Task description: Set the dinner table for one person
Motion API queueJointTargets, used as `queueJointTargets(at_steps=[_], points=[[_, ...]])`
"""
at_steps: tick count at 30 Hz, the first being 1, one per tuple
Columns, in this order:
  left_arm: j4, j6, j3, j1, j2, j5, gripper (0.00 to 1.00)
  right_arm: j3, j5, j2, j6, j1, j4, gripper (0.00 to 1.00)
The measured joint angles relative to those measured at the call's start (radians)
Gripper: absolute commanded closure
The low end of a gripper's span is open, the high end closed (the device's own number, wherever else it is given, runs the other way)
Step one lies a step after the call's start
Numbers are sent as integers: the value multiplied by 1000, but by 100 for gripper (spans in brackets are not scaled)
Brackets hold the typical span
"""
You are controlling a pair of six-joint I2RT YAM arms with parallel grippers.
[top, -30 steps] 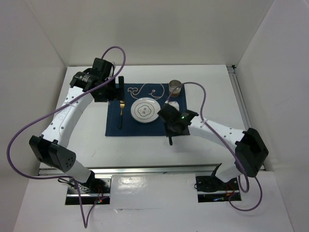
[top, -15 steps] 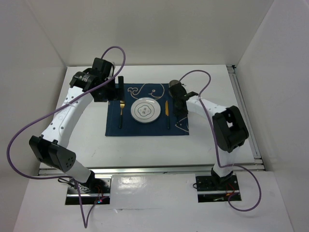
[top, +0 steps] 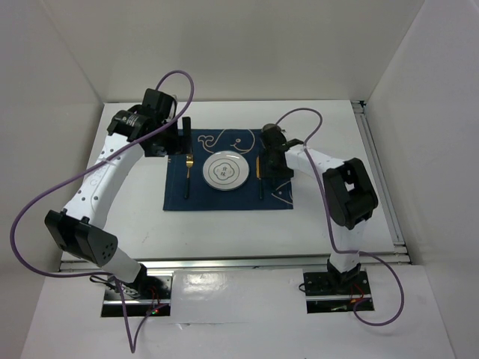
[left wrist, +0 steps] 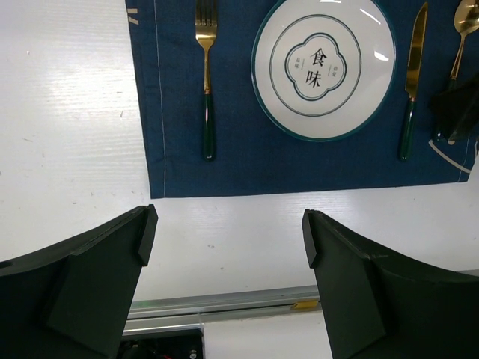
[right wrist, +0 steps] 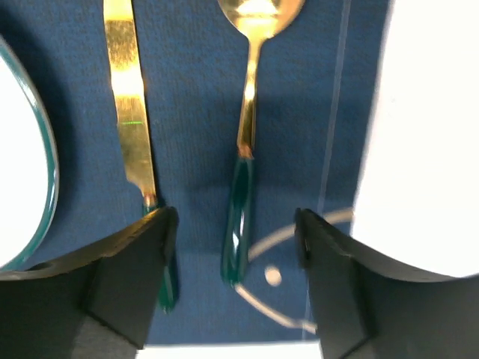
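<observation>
Plate point(left wrist: 323, 69) at placemat point(left wrist: 179, 90) centre; fork point(left wrist: 206, 75) by left edge, knife point(left wrist: 410, 82), spoon point(right wrist: 247, 142) by right; left gripper point(left wrist: 224, 247) spread, unladen; right gripper point(right wrist: 233, 224) parted astride spoon

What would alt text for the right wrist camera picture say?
A gold spoon with a green handle lies on a blue placemat, framed by the open right hand. A matching knife lies to its left, beside the rim of a white plate; white table shows at right.
</observation>
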Motion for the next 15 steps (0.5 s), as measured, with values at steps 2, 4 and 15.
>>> queueJointTargets(at_steps=[2, 4, 15], points=[[0, 0, 4, 0, 0, -1, 2, 0, 3, -40, 7, 0, -35, 17], [0, 0, 5, 0, 0, -1, 2, 0, 9, -113, 21, -6, -73, 9], [2, 0, 6, 0, 0, 1, 2, -89, 81, -654, 144, -202, -145, 0]])
